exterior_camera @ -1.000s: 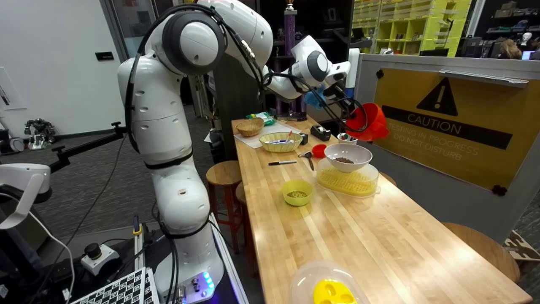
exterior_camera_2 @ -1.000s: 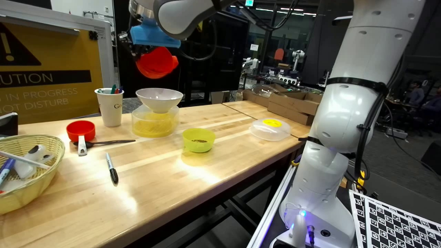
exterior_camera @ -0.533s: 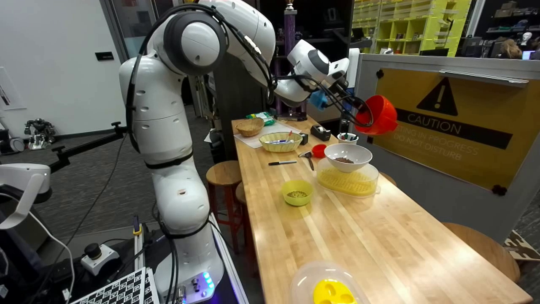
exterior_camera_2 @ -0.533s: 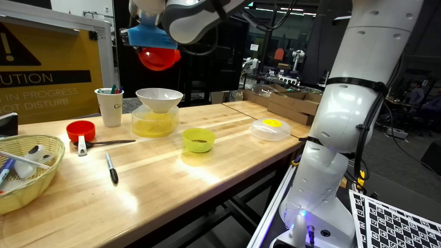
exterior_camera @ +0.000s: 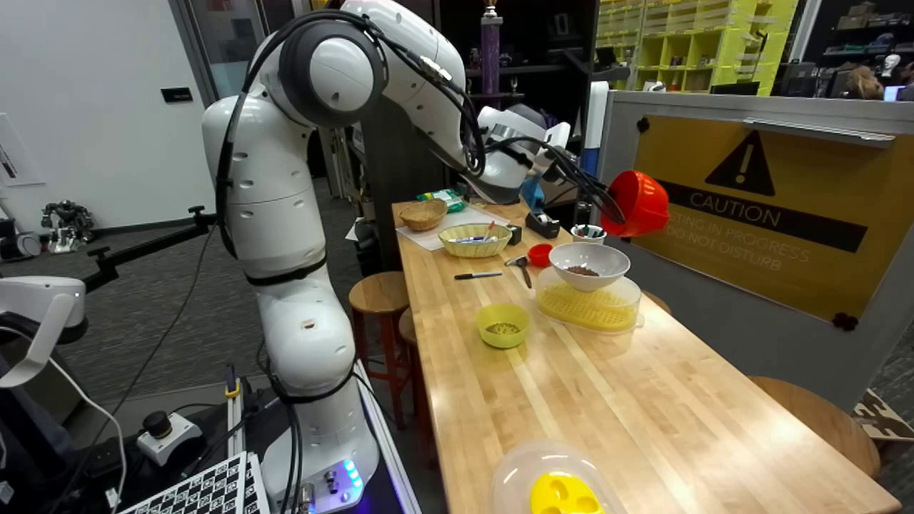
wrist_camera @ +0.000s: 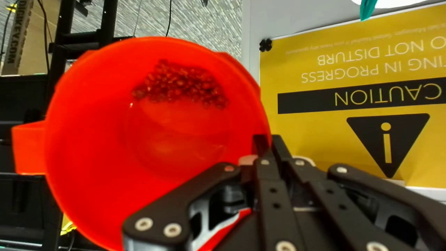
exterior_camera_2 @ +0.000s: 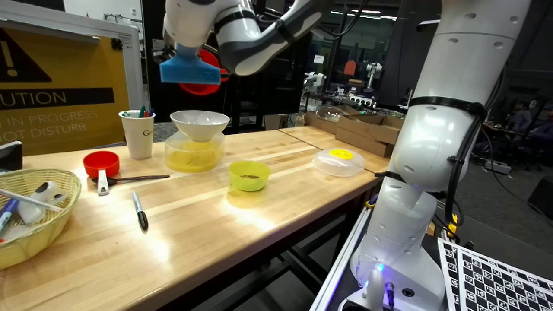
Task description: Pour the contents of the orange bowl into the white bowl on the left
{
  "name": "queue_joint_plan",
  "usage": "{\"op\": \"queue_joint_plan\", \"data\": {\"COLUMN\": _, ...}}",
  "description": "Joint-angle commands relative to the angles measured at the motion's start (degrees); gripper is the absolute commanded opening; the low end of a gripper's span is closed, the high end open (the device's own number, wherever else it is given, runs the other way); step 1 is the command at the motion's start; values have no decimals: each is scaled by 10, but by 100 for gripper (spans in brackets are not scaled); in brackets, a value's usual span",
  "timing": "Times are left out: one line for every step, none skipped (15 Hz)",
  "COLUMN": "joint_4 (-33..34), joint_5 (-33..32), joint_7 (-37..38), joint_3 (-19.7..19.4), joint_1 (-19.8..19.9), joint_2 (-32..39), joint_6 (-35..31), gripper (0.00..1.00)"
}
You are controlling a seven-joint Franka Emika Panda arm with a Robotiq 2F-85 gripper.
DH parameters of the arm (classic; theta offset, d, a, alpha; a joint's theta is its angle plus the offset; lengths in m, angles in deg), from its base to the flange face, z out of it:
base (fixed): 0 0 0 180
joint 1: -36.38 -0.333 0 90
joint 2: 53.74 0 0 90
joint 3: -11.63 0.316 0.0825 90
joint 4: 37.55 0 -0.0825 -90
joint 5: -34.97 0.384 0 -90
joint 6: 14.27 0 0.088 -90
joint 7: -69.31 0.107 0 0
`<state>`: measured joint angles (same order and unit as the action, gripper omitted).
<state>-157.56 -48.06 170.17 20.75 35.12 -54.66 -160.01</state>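
The glossy orange bowl [exterior_camera: 640, 205] hangs in the air, tipped well over, above and behind the white bowl [exterior_camera: 602, 260]. Reddish-brown beans [wrist_camera: 181, 85] are heaped against one side of its inner wall in the wrist view. My gripper [wrist_camera: 270, 142] is shut on its rim, one finger inside and one outside. In an exterior view a blue wrist part [exterior_camera_2: 190, 71] covers much of the orange bowl [exterior_camera_2: 199, 88]. The white bowl sits upright and has some brown pieces [exterior_camera: 582, 271] inside; nothing touches it from above.
Under the white bowl is a clear container with a yellow insert [exterior_camera: 589, 307]. Around it are a yellow-green bowl [exterior_camera_2: 249, 176], a pen cup [exterior_camera_2: 139, 136], a red measuring cup [exterior_camera_2: 101, 164], a marker [exterior_camera_2: 140, 211] and a wicker basket [exterior_camera_2: 39, 224]. A caution board [exterior_camera: 771, 214] stands behind the table.
The wrist has come down and turned. In an exterior view the orange bowl has shifted right, and in another the blue part now hides more of it. The white bowl has not moved.
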Motion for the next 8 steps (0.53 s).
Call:
{"op": "queue_joint_plan", "data": {"joint_4": -32, "joint_5": -97, "joint_7": 114, "joint_3": 14, "joint_1": -11, "joint_2": -13, "joint_6": 52, "gripper": 1}}
{"op": "queue_joint_plan", "data": {"joint_4": -41, "joint_5": -118, "joint_7": 144, "joint_3": 19, "joint_1": -14, "joint_2": -13, "joint_6": 72, "gripper": 1}}
{"op": "queue_joint_plan", "data": {"joint_4": -48, "joint_5": -132, "joint_7": 168, "joint_3": 8, "joint_1": -33, "joint_2": -12, "joint_6": 92, "gripper": 1}}
{"op": "queue_joint_plan", "data": {"joint_4": -57, "joint_5": -146, "joint_7": 193, "joint_3": 10, "joint_1": -38, "joint_2": -11, "joint_6": 111, "gripper": 1}}
{"op": "queue_joint_plan", "data": {"joint_4": -66, "joint_5": -156, "joint_7": 216, "joint_3": 12, "joint_1": -45, "joint_2": -12, "joint_6": 133, "gripper": 1}}
{"op": "queue_joint_plan", "data": {"joint_4": -73, "joint_5": -162, "joint_7": 235, "joint_3": 13, "joint_1": -51, "joint_2": -11, "joint_6": 152, "gripper": 1}}
{"op": "queue_joint_plan", "data": {"joint_4": -82, "joint_5": -167, "joint_7": 253, "joint_3": 14, "joint_1": -58, "joint_2": -12, "joint_6": 172, "gripper": 1}}
{"op": "queue_joint_plan", "data": {"joint_4": -89, "joint_5": -171, "joint_7": 271, "joint_3": 16, "joint_1": -64, "joint_2": -12, "joint_6": 192, "gripper": 1}}
